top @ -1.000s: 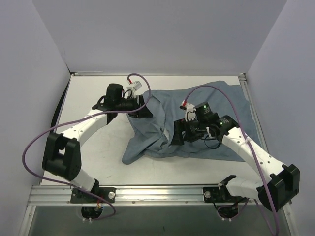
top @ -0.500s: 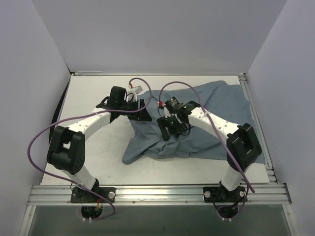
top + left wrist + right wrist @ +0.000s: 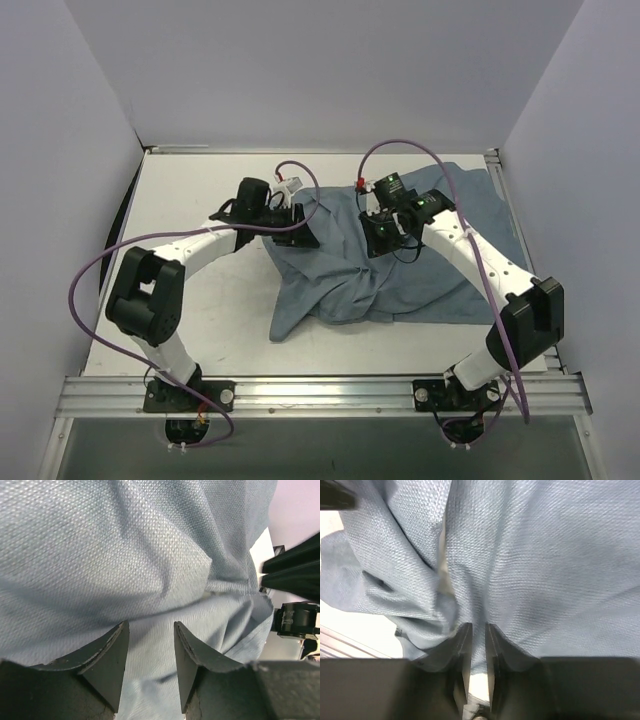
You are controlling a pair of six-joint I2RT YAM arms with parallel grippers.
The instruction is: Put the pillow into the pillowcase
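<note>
Overhead and wrist views, read from left to right, with every position given relative to the pillowcase (image 3: 440, 270). The pillowcase lies crumpled on the table (image 3: 200, 290), a grey-blue heap with one corner trailing toward the near edge.

At its far-left margin sits the left gripper (image 3: 298, 228). In the left wrist view the jaws stand part open with nothing between them, and a rounded fold bulges just beyond the tips. This reads as an empty gripper.

Over the middle of the pillowcase, toward its far side, is the right gripper (image 3: 383, 238). In its wrist view the jaws are almost closed, with nothing between them, above the cloth where several creases meet.

To the right of that gripper the fabric spreads flatter and reaches the right rim of the table.

The pillow is not plainly visible in any view. A pale sliver (image 3: 443, 555) shows between two folds beside the right gripper, but whether it is the pillow cannot be told. If the pillow is present, it is hidden inside or under the pillowcase.

Judged step: both arms are working the cloth, either seating the pillow or opening the mouth. The next move probably calls for the right gripper to move left over the cloth, toward the left gripper.
</note>
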